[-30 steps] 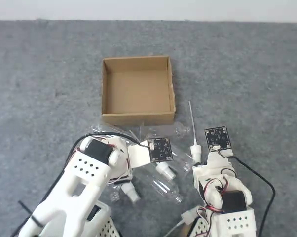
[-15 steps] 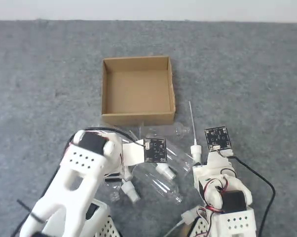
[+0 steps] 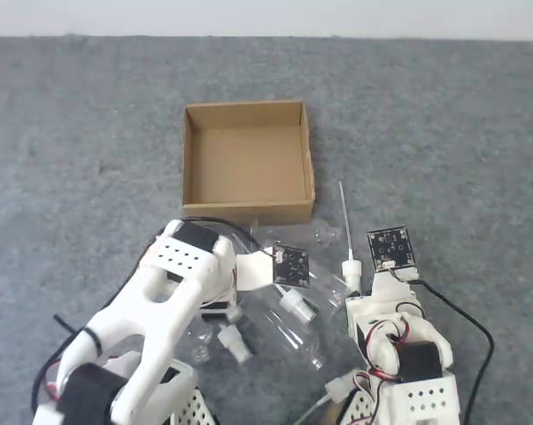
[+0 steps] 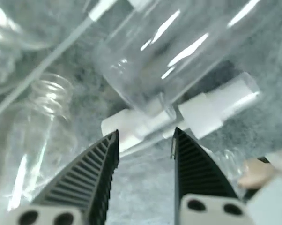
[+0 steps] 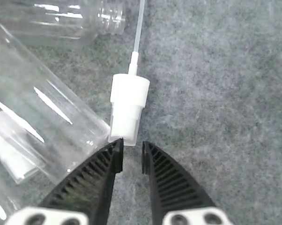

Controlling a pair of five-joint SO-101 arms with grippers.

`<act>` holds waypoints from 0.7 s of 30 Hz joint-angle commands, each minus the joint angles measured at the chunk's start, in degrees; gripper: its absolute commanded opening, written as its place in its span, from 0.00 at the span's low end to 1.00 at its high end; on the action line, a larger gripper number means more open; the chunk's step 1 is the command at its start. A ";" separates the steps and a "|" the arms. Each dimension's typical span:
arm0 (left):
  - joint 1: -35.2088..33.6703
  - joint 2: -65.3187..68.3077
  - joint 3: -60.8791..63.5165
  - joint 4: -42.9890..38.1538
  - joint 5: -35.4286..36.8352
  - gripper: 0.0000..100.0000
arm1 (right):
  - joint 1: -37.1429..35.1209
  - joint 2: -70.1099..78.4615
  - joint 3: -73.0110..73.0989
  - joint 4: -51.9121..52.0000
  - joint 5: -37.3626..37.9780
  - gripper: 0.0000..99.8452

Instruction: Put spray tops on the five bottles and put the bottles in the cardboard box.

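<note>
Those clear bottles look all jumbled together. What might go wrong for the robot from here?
1. The clear bottles lie heaped and touching. The left jaws stand open over a spray top lying against one bottle; closing there could set the round bottles rolling.
2. The right jaws stand narrowly apart at another spray top; they may shove it instead of gripping it, and its long thin tube could snag a bottle.
</note>
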 commanded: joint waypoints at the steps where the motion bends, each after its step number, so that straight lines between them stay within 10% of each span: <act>1: 1.49 0.79 -2.68 -2.46 -0.09 0.18 | 0.31 -0.66 1.23 0.22 -0.44 0.04; 21: 2.20 13.19 -5.41 -8.35 6.51 0.15 | 0.31 -0.66 1.23 0.22 -0.44 0.04</act>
